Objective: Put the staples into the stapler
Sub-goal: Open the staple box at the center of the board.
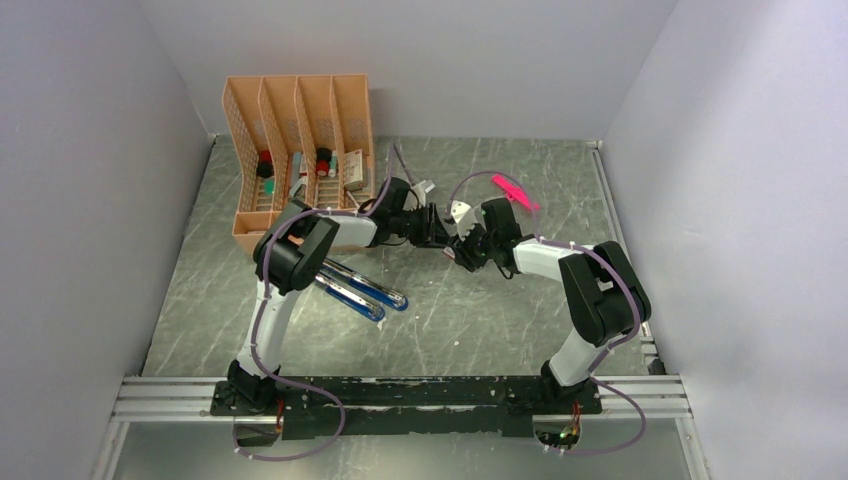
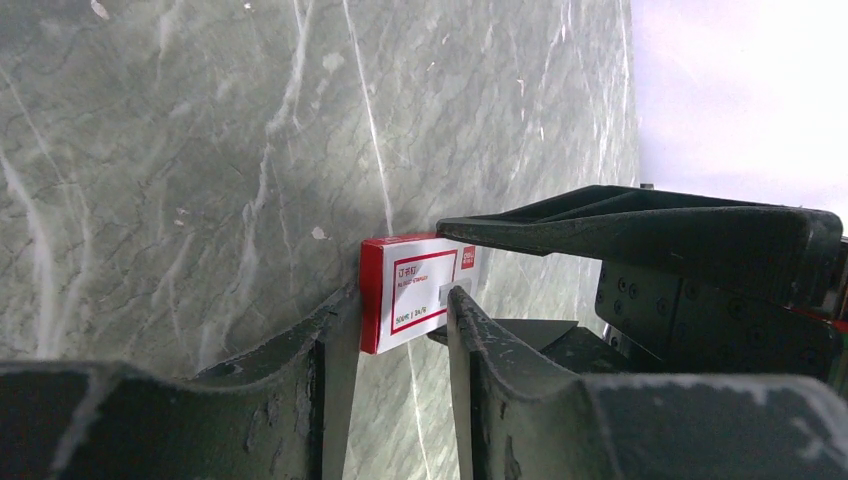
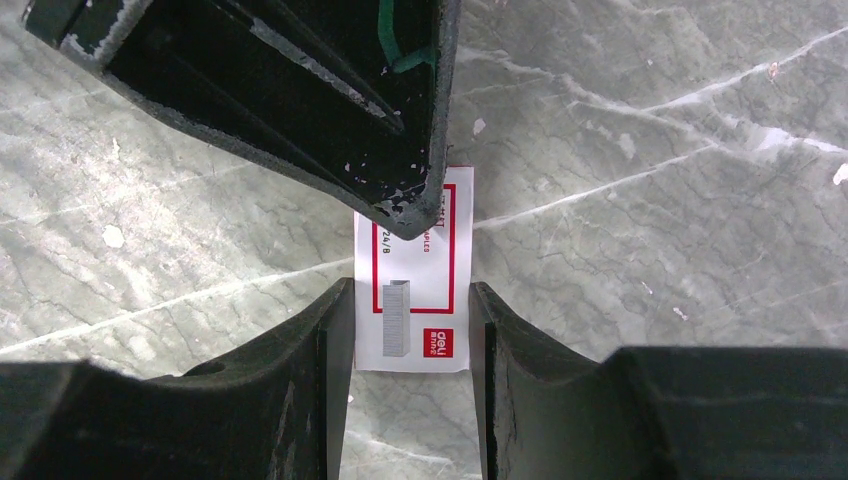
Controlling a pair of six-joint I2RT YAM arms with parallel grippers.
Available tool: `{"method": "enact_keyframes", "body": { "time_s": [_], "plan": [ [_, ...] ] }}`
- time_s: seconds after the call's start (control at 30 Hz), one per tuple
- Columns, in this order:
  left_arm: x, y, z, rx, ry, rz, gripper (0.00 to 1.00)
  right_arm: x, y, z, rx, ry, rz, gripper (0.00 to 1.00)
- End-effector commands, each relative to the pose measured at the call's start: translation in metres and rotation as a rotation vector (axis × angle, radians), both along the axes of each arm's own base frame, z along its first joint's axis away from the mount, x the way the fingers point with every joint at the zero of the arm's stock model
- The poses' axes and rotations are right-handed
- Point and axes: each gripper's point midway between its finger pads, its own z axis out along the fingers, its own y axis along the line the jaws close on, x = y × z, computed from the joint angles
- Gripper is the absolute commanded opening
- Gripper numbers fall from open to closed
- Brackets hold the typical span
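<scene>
Shows staple box (image 3: pixel 425 300) mid-table, pinched between fingers (image 3: pixel 300 380) of right gripper (image 3: pixel 410 288); no loose staples visible. Places left gripper (image 2: pixel 400 297) astride the same box, contact not discernible. Risks crushing or twisting the cardboard under opposed squeezes, spilling strips away from stapler (image 1: pixel 365 292).

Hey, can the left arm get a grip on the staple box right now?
Probably yes. The staple box sits right between the fingers of the left gripper, nothing blocking; the right gripper, clamped on its sides, leaves that end free.
</scene>
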Motion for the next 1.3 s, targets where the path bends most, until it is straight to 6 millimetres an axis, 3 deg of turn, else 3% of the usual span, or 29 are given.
{"method": "enact_keyframes", "body": {
  "time_s": [0.0, 0.17, 0.5, 1.27],
  "plan": [
    [-0.052, -0.03, 0.006, -0.05, 0.037, -0.157, 0.39, -0.014, -0.011, -0.026, -0.069, 0.071, -0.003, 0.29],
    [-0.052, -0.031, 0.008, -0.031, 0.02, -0.155, 0.37, -0.014, -0.01, -0.027, -0.07, 0.073, -0.003, 0.29],
    [-0.033, -0.027, 0.018, 0.055, -0.072, -0.104, 0.35, -0.015, -0.01, -0.027, -0.071, 0.077, -0.001, 0.29],
    [-0.025, -0.024, 0.027, 0.083, -0.135, -0.091, 0.28, -0.016, -0.01, -0.03, -0.071, 0.09, 0.002, 0.29]
  ]
}}
